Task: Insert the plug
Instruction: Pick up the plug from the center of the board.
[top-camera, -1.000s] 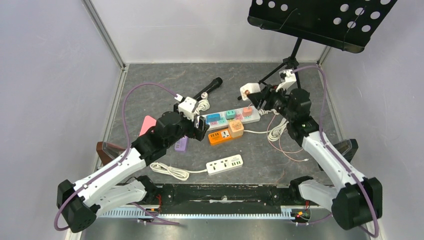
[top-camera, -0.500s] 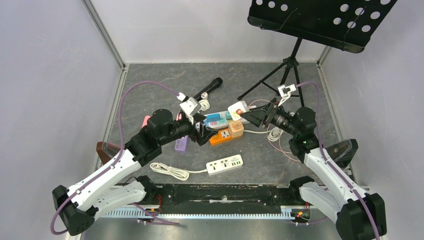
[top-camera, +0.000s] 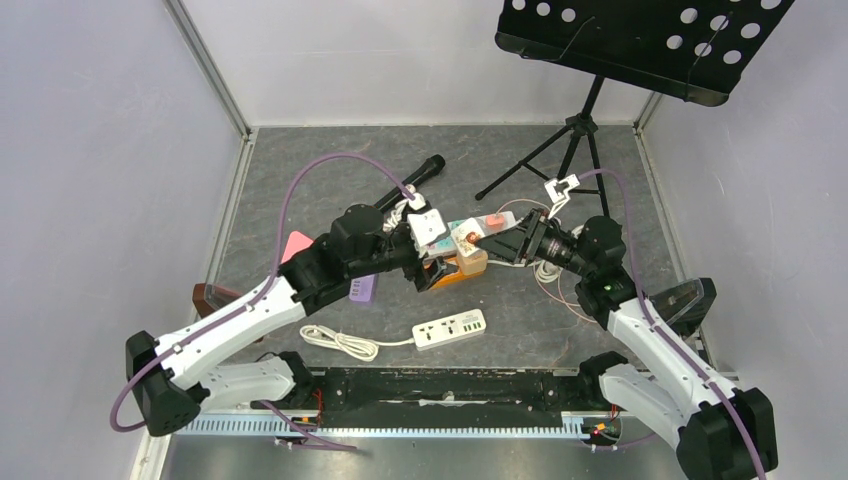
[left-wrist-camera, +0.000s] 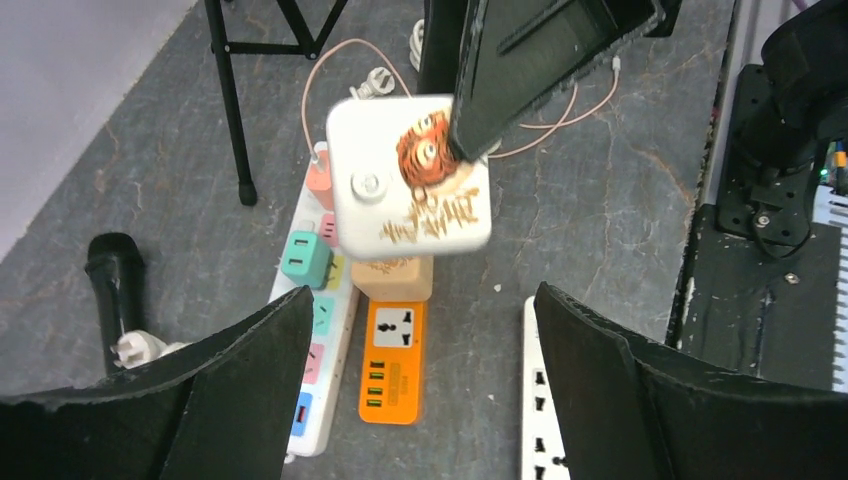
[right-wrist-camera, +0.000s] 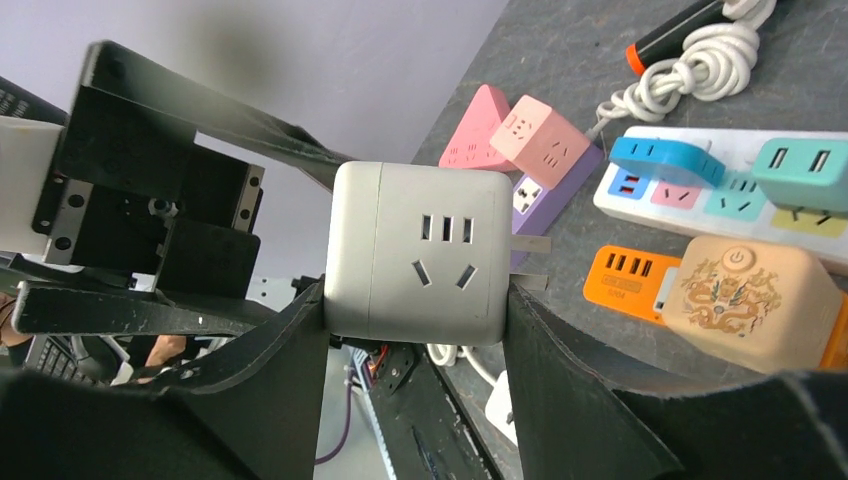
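Landmark: I place everything from the orange power strip (left-wrist-camera: 392, 370).
Task's thing: the white cube plug (right-wrist-camera: 420, 250) hangs in the air high above the strip, clear of the table. Its prongs (right-wrist-camera: 530, 245) stick out of one side.
Right gripper (right-wrist-camera: 415, 300): jaws clamped on the white cube plug, one finger on each of two opposite sides.
Left gripper (left-wrist-camera: 420, 300): jaws wide apart with nothing between them. It hovers above the strip, pointing nearly level at the plug.
Step in hand: as I judge it, I am bringing the plug and the open left gripper together for a handover, with insertion not yet begun.
Next move: I would close the left gripper on the plug and take it from the right gripper. The freed right gripper could then steady the strip, since I expect it to slide under a push.
Risk: the beige cube (left-wrist-camera: 392, 278) already sits in the strip's far end, just beside the free socket, so the plug may foul it.
Containers: I see none, only sockets. The long white power strip (right-wrist-camera: 605, 205) beside the orange one carries a blue adapter (right-wrist-camera: 665, 160) and a teal adapter (right-wrist-camera: 800, 170).
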